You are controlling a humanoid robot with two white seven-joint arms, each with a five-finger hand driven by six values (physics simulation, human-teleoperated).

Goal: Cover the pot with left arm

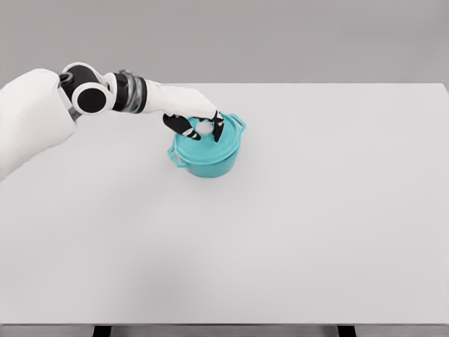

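A teal pot (208,160) with two side handles stands on the white table (280,232), left of the middle and toward the back. A teal lid (210,144) with a white knob (205,127) lies on top of the pot. My left hand (200,126) reaches in from the left and hangs over the lid, its dark fingers (181,126) curled around the white knob. The arm's white forearm and black-and-white wrist joint stretch out from the upper left. The right arm does not show.
The table's far edge runs just behind the pot. Its front edge lies at the bottom of the picture, with dark legs below it.
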